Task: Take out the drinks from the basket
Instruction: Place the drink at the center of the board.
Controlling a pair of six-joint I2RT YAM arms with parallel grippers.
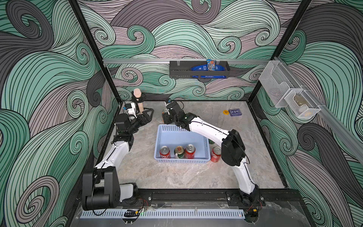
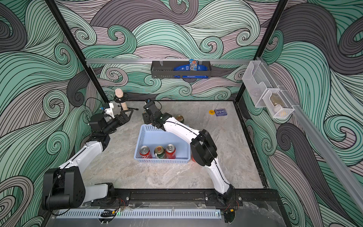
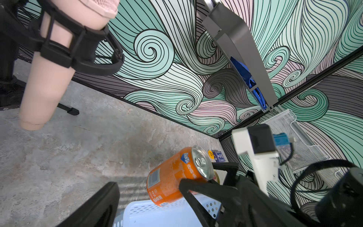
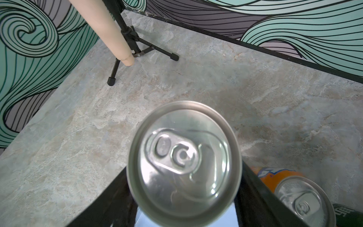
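Holds an orange can (image 3: 172,176) clamped by its sides in the right fingers (image 4: 255,198), just over the upper edge of the basket (image 1: 176,137), above centre in both top views. Probably light, stiff yet dentable, slick; best gripped mid-body, squarely. Leaves a red can (image 1: 164,152), a gold-topped can (image 1: 179,152) and a second red can (image 1: 190,151) along the basket's lower wall. Keeps the left fingers (image 3: 98,204) apart, empty. Needs care around another orange can (image 4: 300,204) just beside, and a tripod (image 4: 133,36) farther toward the upper left.

held orange can (image 1: 163,114) mostly hidden under the right gripper (image 1: 167,118) at upper centre, red can (image 2: 193,158) nearly covered by the right arm's elbow, second orange can (image 4: 294,194) cut by the frame edge, yellow disc (image 1: 225,112) print too small to read
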